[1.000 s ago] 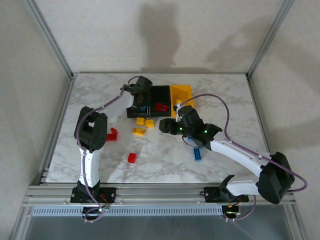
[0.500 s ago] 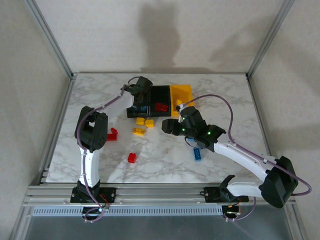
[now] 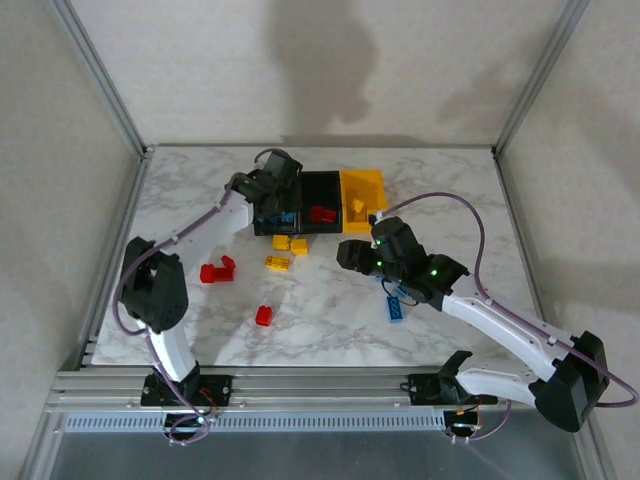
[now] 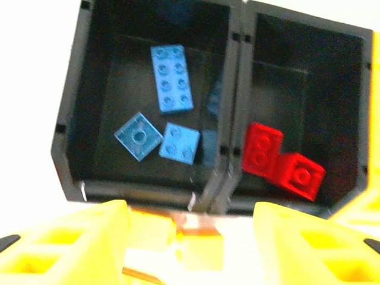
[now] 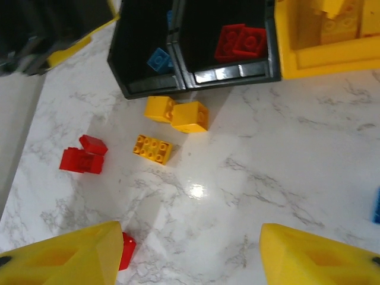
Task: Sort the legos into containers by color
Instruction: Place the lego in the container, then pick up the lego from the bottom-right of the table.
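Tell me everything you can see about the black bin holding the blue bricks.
The black bin is a small open-top rectangular box of matte plastic, upright on the marble table. It is the left end of the row, its right wall against the second black bin. Inside lie three blue bricks flat on the floor: a long eight-stud one, a four-stud one and a paler square piece touching it. Two yellow bricks sit on the table just in front.

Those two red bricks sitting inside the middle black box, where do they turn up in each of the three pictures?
Top external: red bricks, centre, upper table.
Left wrist: red bricks, right of centre.
Right wrist: red bricks, top edge.
Shared landmark: the divider between the two black bins, left of the bricks.
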